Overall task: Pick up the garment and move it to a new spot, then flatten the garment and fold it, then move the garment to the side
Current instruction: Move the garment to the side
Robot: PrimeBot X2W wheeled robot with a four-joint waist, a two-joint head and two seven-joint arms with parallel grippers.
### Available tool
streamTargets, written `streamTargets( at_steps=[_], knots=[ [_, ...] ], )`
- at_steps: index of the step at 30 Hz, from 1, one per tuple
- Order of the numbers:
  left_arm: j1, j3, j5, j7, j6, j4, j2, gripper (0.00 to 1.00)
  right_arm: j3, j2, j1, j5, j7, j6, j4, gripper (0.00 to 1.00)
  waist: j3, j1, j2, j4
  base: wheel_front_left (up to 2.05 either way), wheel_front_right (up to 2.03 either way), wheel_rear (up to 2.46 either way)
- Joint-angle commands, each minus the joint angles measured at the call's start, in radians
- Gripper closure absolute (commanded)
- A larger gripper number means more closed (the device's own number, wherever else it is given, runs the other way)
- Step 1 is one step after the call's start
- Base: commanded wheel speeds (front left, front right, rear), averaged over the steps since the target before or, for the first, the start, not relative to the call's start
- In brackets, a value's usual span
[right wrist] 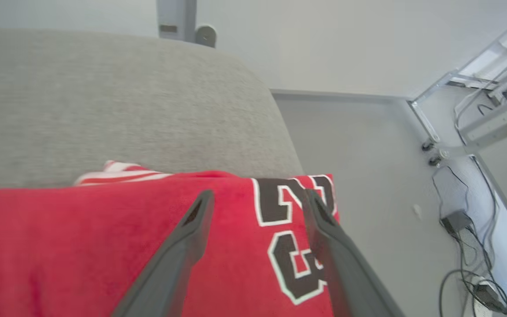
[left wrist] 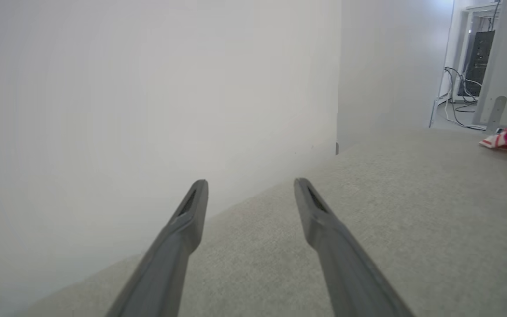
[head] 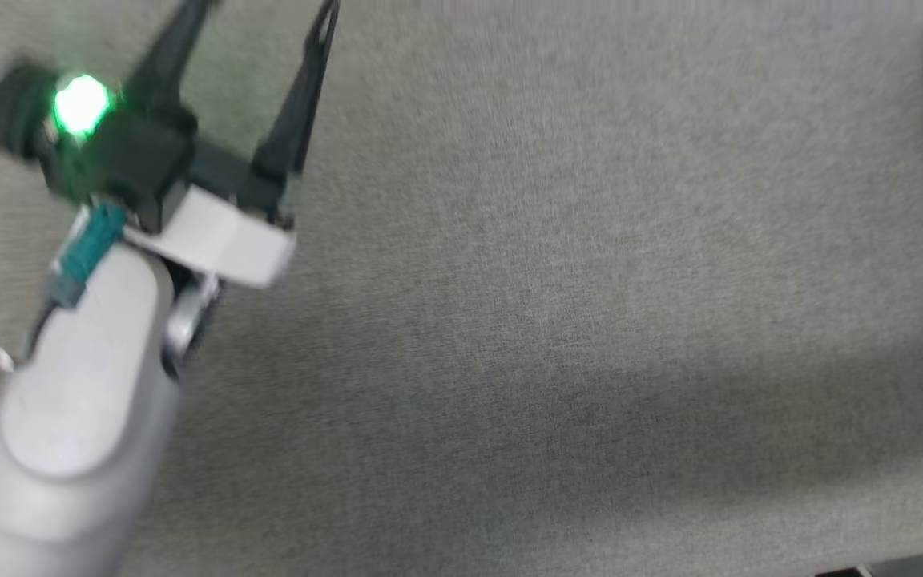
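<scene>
Over at the bench's [head: 550, 320] right edge the garment [right wrist: 82, 246] is seen lying folded, with the right hand [right wrist: 258, 196] spread over it and nothing pinched. The left hand [head: 263, 16] is spread too, well apart. The move-aside step looks basically done, so only a clean lift-away is called for next.
</scene>
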Motion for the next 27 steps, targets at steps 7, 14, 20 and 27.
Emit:
streamTargets(
  at_steps=[7, 14, 20, 27],
  knots=[
    [0.28, 0.111, -0.028, -0.005, 0.007, 0.04, -0.084, 0.0, 0.102, 0.105, 0.174, 0.023, -0.082, 0.0, -0.115, 0.0, -0.264, 0.0, 0.0, 0.114, 0.0, 0.0, 0.0],
    [0.471, 0.225, -0.019, -0.005, -0.009, 0.075, -0.148, 0.0, 0.116, 0.205, 0.341, -0.037, -0.187, 0.0, -0.18, 0.0, -0.395, 0.0, 0.0, 0.188, 0.0, 0.0, 0.0],
    [0.577, 0.293, 0.001, -0.005, -0.021, 0.086, -0.181, 0.0, 0.091, 0.277, 0.435, -0.074, -0.26, 0.0, -0.223, 0.0, -0.466, 0.0, 0.0, 0.216, 0.0, 0.0, 0.0],
    [0.672, 0.37, 0.011, -0.005, -0.03, 0.075, -0.214, 0.0, 0.018, 0.358, 0.539, -0.115, -0.326, 0.0, -0.298, 0.0, -0.528, 0.0, 0.0, 0.229, 0.0, 0.0, 0.0]
  ],
)
